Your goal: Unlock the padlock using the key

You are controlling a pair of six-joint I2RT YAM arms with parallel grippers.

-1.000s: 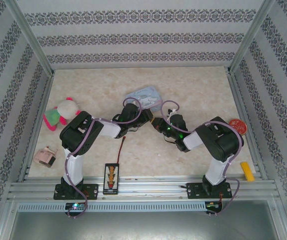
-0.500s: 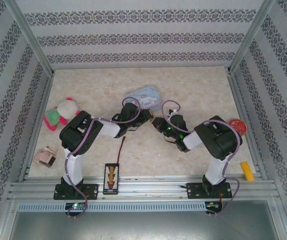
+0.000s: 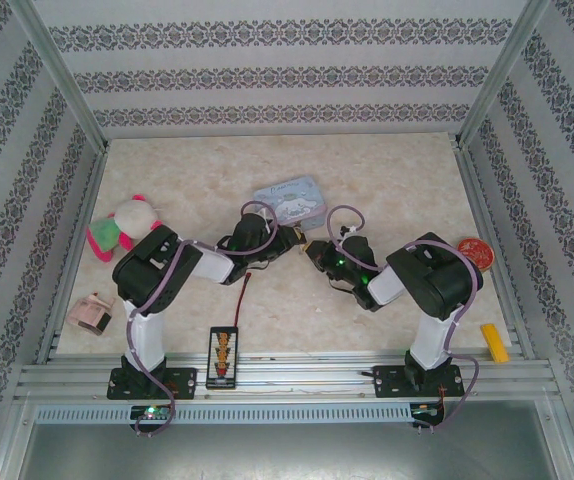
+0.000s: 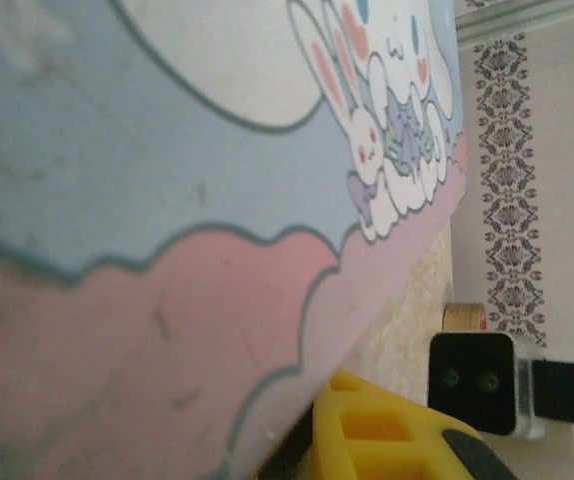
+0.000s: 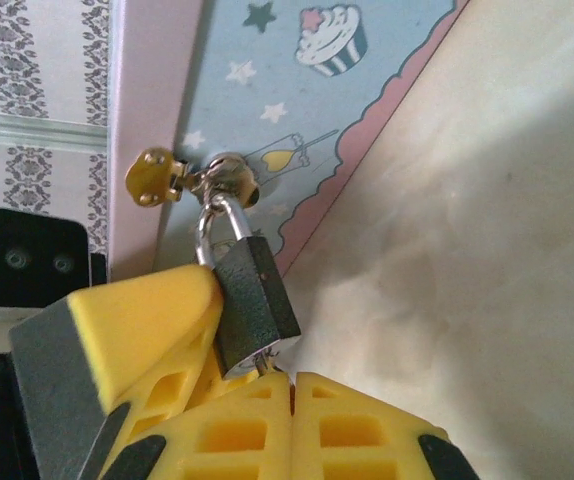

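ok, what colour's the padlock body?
The padlock body is dark grey, its shackle silvery; clearest in the right wrist view.

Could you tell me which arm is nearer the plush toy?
Left. The left arm has its elbow just right of the plush toy; the right arm is much farther right.

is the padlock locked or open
looks locked: shackle passes through the clasp on the tin and both ends seem seated in the padlock

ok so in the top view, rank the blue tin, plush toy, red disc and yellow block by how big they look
1. blue tin and plush toy: these look about alike, so I won't rank one over the other
2. red disc
3. yellow block: longer but much slimmer than the disc, so it's a close call
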